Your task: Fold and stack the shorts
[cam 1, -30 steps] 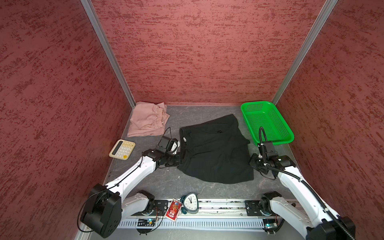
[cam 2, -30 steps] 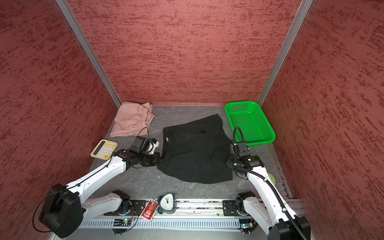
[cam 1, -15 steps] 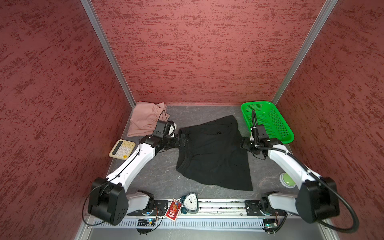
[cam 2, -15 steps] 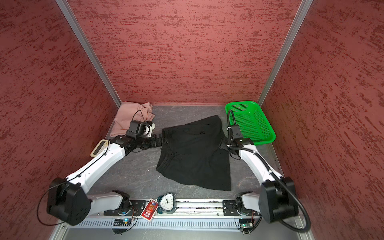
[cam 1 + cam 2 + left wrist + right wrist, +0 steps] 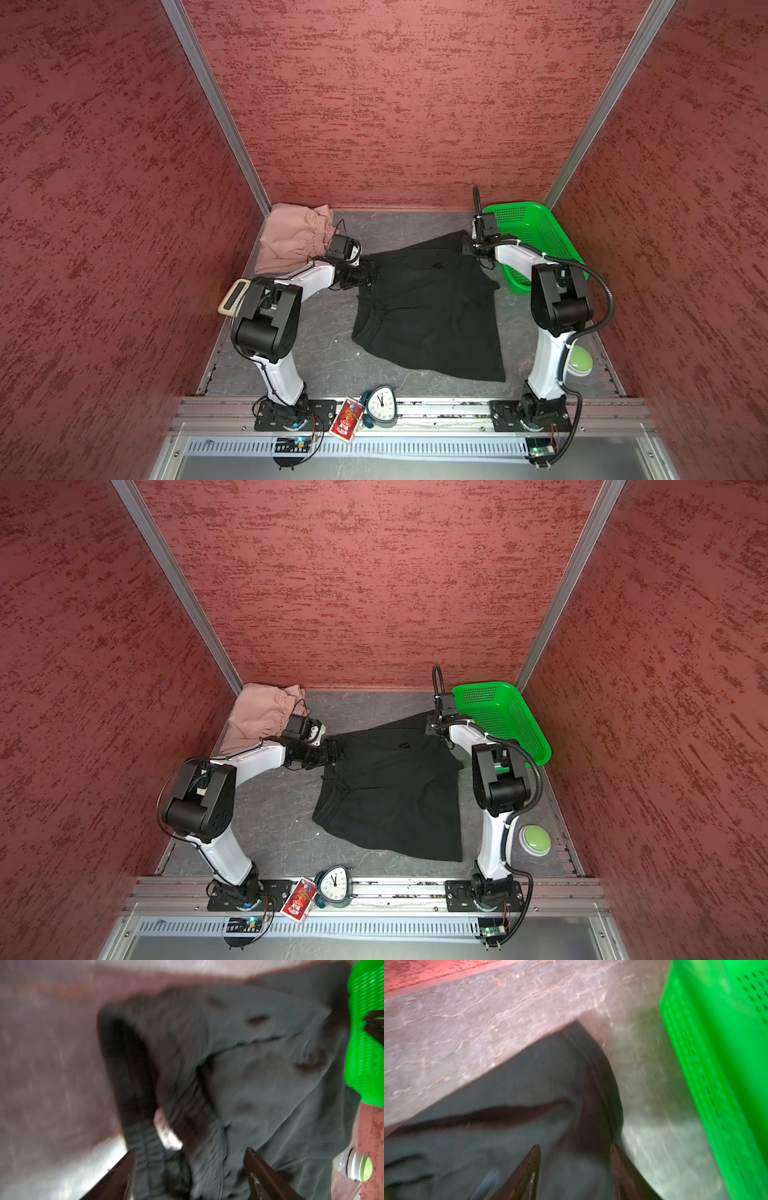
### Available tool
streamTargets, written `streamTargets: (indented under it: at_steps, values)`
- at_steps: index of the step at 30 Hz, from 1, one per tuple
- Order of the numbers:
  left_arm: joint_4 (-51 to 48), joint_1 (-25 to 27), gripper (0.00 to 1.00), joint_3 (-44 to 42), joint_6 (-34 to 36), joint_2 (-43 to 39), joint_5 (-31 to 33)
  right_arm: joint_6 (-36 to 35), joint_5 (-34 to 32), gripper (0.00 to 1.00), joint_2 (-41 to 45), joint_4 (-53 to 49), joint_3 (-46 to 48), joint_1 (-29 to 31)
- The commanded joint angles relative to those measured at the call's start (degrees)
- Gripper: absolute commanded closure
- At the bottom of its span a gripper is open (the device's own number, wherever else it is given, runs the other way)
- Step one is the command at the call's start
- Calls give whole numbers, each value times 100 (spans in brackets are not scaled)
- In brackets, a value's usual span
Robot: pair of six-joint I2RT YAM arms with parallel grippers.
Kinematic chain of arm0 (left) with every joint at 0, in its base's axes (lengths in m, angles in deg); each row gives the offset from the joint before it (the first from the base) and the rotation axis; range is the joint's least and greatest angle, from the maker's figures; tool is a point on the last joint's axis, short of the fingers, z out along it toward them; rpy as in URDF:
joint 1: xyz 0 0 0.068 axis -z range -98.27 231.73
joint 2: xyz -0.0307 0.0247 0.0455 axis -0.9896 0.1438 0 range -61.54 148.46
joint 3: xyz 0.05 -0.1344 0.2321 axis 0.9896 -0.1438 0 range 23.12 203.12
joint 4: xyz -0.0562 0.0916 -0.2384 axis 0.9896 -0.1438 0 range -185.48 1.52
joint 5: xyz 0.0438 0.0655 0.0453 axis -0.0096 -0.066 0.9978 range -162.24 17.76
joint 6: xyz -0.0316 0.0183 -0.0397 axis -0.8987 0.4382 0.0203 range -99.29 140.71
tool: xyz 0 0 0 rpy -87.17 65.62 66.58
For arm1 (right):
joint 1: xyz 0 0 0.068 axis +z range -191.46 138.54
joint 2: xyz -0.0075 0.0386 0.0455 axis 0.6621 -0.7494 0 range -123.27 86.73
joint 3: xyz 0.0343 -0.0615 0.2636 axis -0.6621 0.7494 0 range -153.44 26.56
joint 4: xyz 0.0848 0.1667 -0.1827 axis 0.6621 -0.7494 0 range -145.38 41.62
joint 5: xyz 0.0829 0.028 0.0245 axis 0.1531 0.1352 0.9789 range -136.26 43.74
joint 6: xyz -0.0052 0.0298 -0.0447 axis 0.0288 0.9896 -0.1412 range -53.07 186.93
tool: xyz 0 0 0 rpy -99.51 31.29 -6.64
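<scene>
Black shorts [image 5: 432, 307] lay spread on tabletop [image 5: 328, 332]. Left claw [image 5: 190, 1150] and right claw [image 5: 575, 1146] both stood open over their far corners.

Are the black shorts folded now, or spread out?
Spread out. In both top views the black shorts lie open and flat on the table, both legs showing side by side.

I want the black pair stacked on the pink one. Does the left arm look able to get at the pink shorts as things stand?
Probably yes. The pink shorts lie uncovered close by the left end effector, which stands open at the black shorts. Nothing lies between them.
</scene>
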Motion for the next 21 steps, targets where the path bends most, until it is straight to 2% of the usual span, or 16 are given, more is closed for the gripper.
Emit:
streamTargets:
  at_steps: [1,7,10,13,15,17,18,21]
  values:
    - [249,-15,22,371,120,294,-80,-128,24,47,-298,86,-455,-128]
    - [95,-15,28,774,186,752,-93,-126,466,50,-635,342,-561,-154]
    - [14,-66,31,838,208,910,-93,-90,620,56,-771,385,-671,-150]
    - [19,-102,46,812,258,943,6,-72,782,71,-882,448,-785,-148]
    - [-36,-144,75,851,298,947,29,-72,842,88,-956,426,-887,-155]
    - [-90,-194,92,921,362,916,60,-88,832,100,-994,382,-976,-153]
    - [-128,-225,100,982,419,885,76,-106,808,100,-990,380,-1005,-148]
    - [-452,-337,100,1266,647,776,177,-133,749,100,-855,420,-1012,-152]
